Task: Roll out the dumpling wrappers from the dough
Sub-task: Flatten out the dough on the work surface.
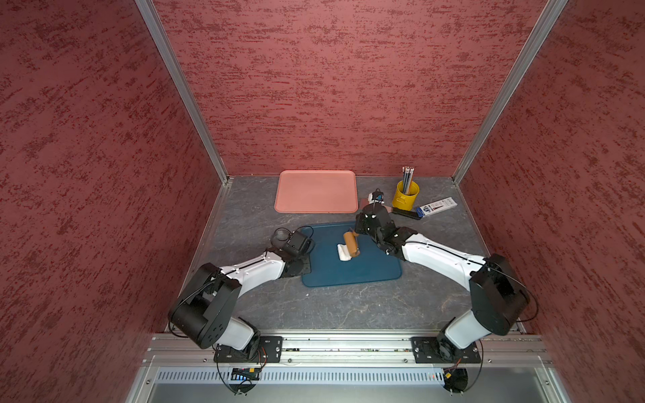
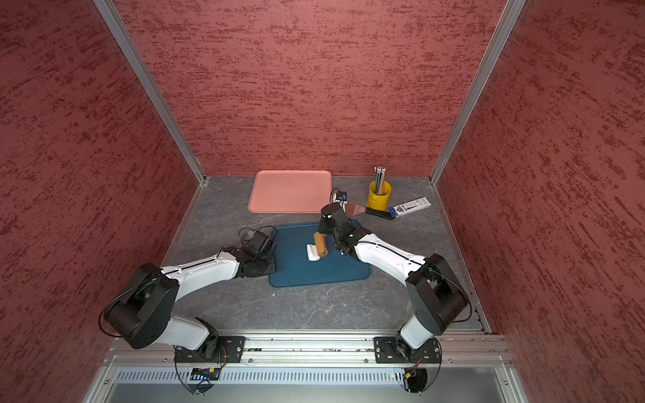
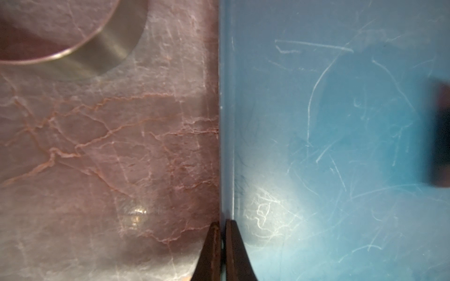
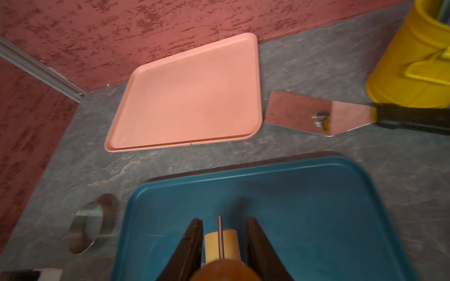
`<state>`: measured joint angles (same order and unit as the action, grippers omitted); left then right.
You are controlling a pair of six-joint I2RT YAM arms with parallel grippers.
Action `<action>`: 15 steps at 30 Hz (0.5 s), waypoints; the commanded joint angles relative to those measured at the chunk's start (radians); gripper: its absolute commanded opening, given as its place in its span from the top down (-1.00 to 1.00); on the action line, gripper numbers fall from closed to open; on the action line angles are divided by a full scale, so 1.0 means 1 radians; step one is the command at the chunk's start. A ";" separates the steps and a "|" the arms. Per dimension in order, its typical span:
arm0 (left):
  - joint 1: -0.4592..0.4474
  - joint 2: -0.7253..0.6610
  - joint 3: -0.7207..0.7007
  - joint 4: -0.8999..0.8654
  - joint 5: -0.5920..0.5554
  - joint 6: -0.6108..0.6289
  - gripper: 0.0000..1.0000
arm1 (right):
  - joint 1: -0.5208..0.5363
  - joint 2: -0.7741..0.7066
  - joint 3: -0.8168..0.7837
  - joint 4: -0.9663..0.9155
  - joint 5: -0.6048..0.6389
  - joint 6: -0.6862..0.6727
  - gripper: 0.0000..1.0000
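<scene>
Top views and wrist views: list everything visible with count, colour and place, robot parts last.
blue tray: 1, teal blue, middle of the table
dough: 1, white, on the blue tray
rolling pin: 1, brown wood, over the dough
pink tray: 1, salmon pink, by the back wall
ring cutter: 1, bare metal, beside the blue tray on the left arm's side
spatula: 1, metal blade with black handle, between pink tray and yellow cup
yellow cup: 1, yellow, back right
pencils: several, in the yellow cup
pencil box: 1, white and blue, beside the yellow cup
table: 1, grey marbled
left gripper: 1, black, shut on the blue tray's rim
right gripper: 1, black, shut on the rolling pin's handle
</scene>
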<state>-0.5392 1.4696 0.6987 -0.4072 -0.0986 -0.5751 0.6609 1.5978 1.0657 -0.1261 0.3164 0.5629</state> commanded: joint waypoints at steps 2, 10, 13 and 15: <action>0.003 0.009 0.022 0.018 -0.045 -0.010 1.00 | 0.110 0.085 -0.056 -0.123 -0.049 0.018 1.00; 0.002 -0.026 -0.007 0.042 -0.037 0.002 1.00 | 0.029 -0.064 -0.046 -0.165 0.061 -0.063 1.00; 0.007 -0.033 -0.023 0.087 0.010 0.024 1.00 | 0.032 -0.102 0.025 -0.126 -0.068 -0.082 1.00; 0.008 -0.027 -0.018 0.097 0.037 0.032 1.00 | 0.044 -0.092 0.043 -0.052 -0.155 -0.051 1.00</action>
<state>-0.5362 1.4574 0.6849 -0.3748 -0.0891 -0.5686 0.6933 1.5257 1.0531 -0.2298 0.2993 0.5117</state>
